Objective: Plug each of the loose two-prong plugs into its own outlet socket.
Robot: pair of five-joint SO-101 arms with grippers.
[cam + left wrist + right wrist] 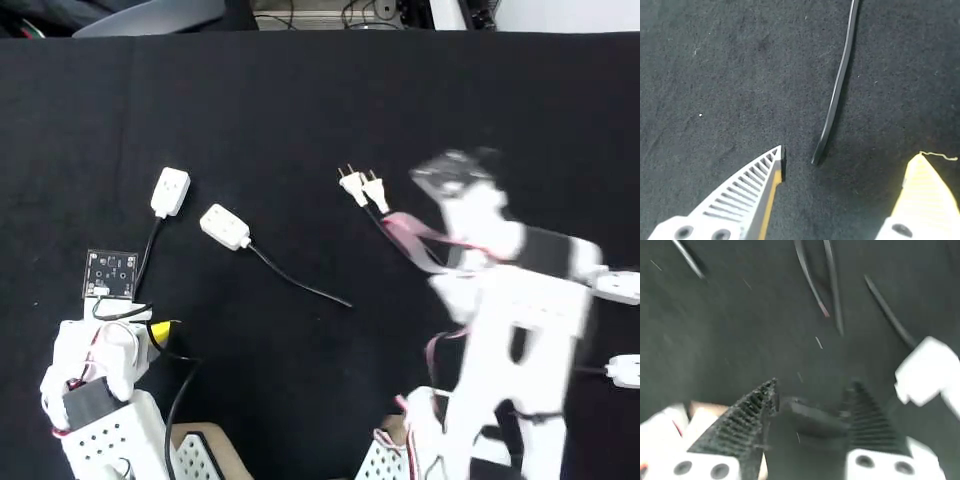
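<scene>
The step in hand looks like fetching a plug; the first plug and second plug lie side by side near the middle of the surface, prongs toward the far left corner. The right gripper, released and holding nothing, should take one by its white body, leaving the prongs free to line up with a socket's slots. The far socket and near socket wait nearer the left edge. The right arm stands raised by the near right corner, leaning toward the plugs. The left arm sits folded at the near left corner; the left gripper points down, released, straddling the end of a black cable.
</scene>
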